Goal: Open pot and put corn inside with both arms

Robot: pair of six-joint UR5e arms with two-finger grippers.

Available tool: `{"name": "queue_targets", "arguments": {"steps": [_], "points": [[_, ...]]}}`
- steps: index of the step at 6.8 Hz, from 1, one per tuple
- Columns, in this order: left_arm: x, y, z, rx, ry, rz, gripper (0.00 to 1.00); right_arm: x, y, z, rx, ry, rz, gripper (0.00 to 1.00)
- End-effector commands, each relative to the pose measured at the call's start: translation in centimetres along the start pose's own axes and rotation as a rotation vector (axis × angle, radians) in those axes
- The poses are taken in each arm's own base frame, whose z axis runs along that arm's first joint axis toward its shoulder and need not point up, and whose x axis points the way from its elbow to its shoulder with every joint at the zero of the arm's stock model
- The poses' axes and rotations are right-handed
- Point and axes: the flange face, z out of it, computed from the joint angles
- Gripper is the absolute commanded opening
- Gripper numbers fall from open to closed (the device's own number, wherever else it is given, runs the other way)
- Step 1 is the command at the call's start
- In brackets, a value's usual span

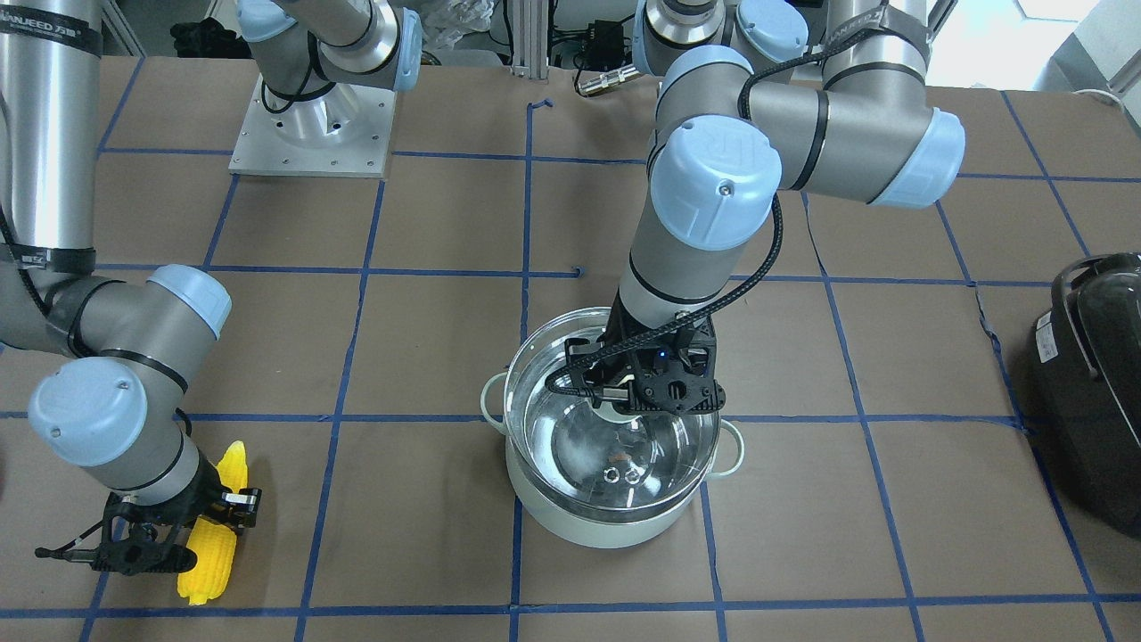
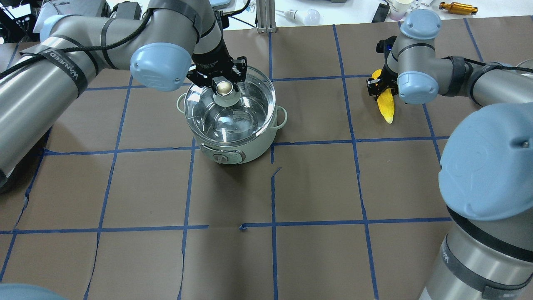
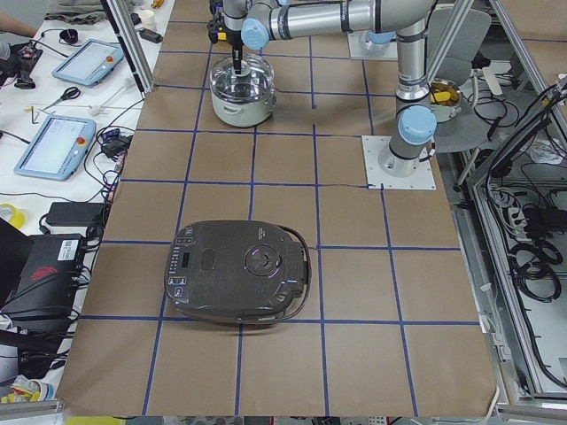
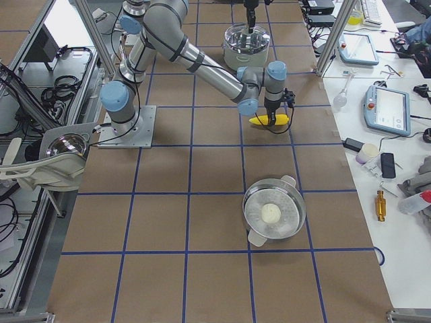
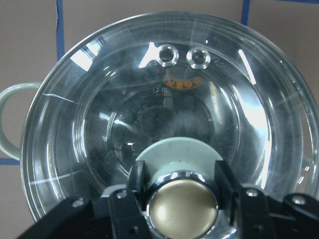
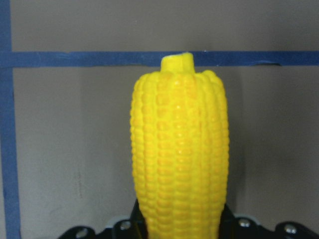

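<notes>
The pale mint-green pot (image 1: 588,528) stands mid-table, with its glass lid (image 1: 615,446) over it; I cannot tell whether the lid rests on the rim or is just off it. My left gripper (image 1: 644,403) is shut on the lid's metallic knob (image 2: 225,88), with a finger on each side in the left wrist view (image 5: 180,181). The yellow corn (image 1: 217,546) lies low over the paper at the table's far right side. My right gripper (image 2: 385,89) is shut on the corn's middle, and the cob (image 6: 179,149) points away from it.
A black appliance with a handle (image 1: 1096,392) sits at the table end on my left. A steel steamer pan with a white bun (image 4: 273,215) sits at the end on my right. The right arm's base plate (image 1: 312,125) is bolted at the back.
</notes>
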Motion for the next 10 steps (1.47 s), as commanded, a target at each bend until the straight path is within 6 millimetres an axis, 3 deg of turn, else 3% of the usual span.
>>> {"name": "queue_targets", "arguments": {"steps": [1, 2, 3, 5, 6, 7, 8, 9, 10], "points": [[-6.4, -2.1, -5.8, -0.018, -0.01, -0.04, 0.37, -0.3, -0.8, -4.9, 0.075, 0.001, 0.013, 0.0], [-12.5, -3.1, -6.9, -0.046, -0.025, -0.01, 0.35, -2.8, -0.8, -8.1, 0.096, -0.011, 0.023, 0.0], [-18.4, -4.1, -7.5, -0.031, -0.092, -0.055, 0.34, -8.0, -0.2, -12.0, 0.11, -0.029, 0.07, 0.0], [-28.9, -4.9, -4.8, -0.067, -0.096, 0.005, 0.31, -21.1, 1.2, -20.5, 0.134, -0.029, 0.035, 0.0], [-32.7, -4.2, -3.6, -0.066, -0.097, -0.022, 0.31, -27.0, 2.9, -23.8, 0.121, -0.033, 0.052, 0.0], [-34.9, -4.1, -1.4, -0.058, -0.101, 0.055, 0.3, -32.0, 4.4, -25.3, 0.125, -0.055, 0.011, 0.0], [-36.0, -3.5, 1.8, -0.02, -0.117, 0.096, 0.29, -37.8, 6.5, -24.1, 0.115, -0.064, -0.018, 0.0], [-36.4, -2.8, 5.5, 0.014, -0.127, 0.098, 0.29, -41.4, 7.2, -20.9, 0.083, -0.059, -0.038, 0.0], [-36.4, -2.2, 7.7, -0.008, -0.115, 0.092, 0.29, -42.2, 7.1, -19.0, 0.066, -0.056, -0.052, 0.0]]}}
